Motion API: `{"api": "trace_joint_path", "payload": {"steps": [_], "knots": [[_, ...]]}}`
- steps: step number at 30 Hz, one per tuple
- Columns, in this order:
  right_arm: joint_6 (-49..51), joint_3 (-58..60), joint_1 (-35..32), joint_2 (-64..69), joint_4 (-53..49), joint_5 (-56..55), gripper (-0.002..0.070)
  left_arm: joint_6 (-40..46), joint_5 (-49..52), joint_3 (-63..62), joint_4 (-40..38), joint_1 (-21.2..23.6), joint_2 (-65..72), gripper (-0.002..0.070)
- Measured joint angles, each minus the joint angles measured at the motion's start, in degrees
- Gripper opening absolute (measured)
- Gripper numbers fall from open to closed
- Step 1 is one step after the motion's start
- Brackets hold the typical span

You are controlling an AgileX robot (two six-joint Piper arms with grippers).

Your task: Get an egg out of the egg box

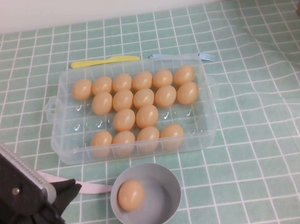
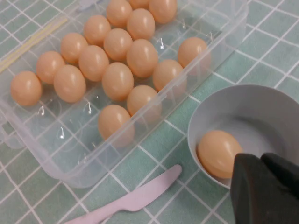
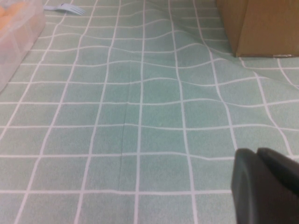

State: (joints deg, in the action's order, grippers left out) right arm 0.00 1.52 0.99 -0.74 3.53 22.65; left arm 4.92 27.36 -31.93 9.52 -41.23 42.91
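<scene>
Eggs number eighteen in all: seventeen sit in the egg box [image 1: 59, 136], and one egg [image 1: 130, 195] lies alone in a round grey-blue bowl [image 1: 169, 196] on the surface just in front of the box, on the robot's side. In the high view the box holds six eggs in its far row, five in the next, two in the third and four in the near row, with the remaining hollows bare. The left arm shows only at the near left corner of the high view as a dark mass with a pale ribbed block, standing left of the bowl and apart from it. The left pincer [image 2: 261, 186] appears in its own wrist view as two dark fingers [image 2: 250, 189] pressed close together with nothing between them, hanging well above the table, left of the bowl, without touching it. The right pincer [image 3: 264, 184] is seen only in its wrist view, likewise narrow and holding nothing, over bare green checked cloth [image 3: 140, 121], well apart from the box. One pink plastic knife [image 2: 126, 200] lies on the cloth in front of the box, left of the bowl; one yellow knife [image 1: 104, 61] and one pale blue fork [image 1: 184, 56] lie along the box's far side. One brown cardboard box [image 3: 261, 25] stands at the far right.
</scene>
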Motion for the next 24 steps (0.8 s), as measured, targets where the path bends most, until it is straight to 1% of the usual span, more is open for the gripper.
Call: {"api": "trace_joint_path", "payload": {"steps": [3, 6, 13, 15, 19, 22, 23, 24], "knots": [[0.0, 0.0, 0.0, 0.0, 0.0, 0.0, -0.0018, -3.2, -3.8, 2.4, 1.2, 0.0, 0.0, -0.0002], [0.0, 0.0, 0.0, 0.0, 0.0, 0.0, -0.0018, -4.5, -7.2, 3.9, 2.7, 0.0, 0.0, -0.0002], [0.0, 0.0, 0.0, 0.0, 0.0, 0.0, -0.0018, -4.9, -24.5, 10.8, 4.5, 0.0, -0.9, -0.0003], [0.0, 0.0, 0.0, 0.0, 0.0, 0.0, -0.0018, -4.9, -27.4, 13.5, 3.9, 0.5, -3.3, -0.0003], [0.0, 0.0, 0.0, 0.0, 0.0, 0.0, -0.0018, -3.5, -31.2, 18.8, 0.4, 5.6, -10.6, -0.0004], [0.0, 0.0, 0.0, 0.0, 0.0, 0.0, -0.0018, -2.8, -37.7, 24.4, -0.8, 12.9, -17.8, -0.0004], [0.0, 0.0, 0.0, 0.0, 0.0, 0.0, -0.0018, -2.8, -40.0, 26.6, -1.0, 16.0, -20.7, -0.0004], [0.0, 0.0, 0.0, 0.0, 0.0, 0.0, -0.0018, -2.8, -41.9, 28.1, -1.0, 18.0, -22.7, -0.0004]]}}
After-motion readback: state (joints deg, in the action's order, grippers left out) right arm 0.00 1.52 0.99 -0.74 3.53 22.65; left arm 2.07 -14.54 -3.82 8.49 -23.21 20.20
